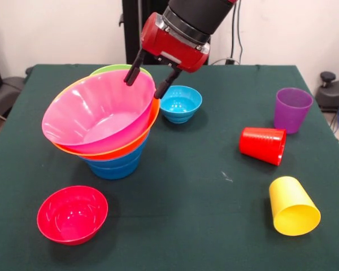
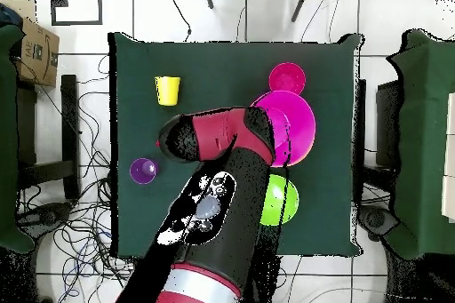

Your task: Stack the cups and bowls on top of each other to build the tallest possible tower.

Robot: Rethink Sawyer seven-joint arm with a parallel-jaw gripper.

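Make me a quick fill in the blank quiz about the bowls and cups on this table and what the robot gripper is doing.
1. The top bowl of the tilted stack is ____.
2. The purple cup stands upright, while the red cup and the yellow cup lie on their ____.
3. The gripper, at the top bowl's far rim, has its fingers ____.
4. The small red bowl stands alone on the ____ tablecloth.

Missing words: pink; sides; open; green

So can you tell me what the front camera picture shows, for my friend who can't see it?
The robot's open gripper hangs at the far rim of a tilted pink bowl topping the tower of bowls. A red bowl, light-blue bowl and three cups sit loose on the green table.
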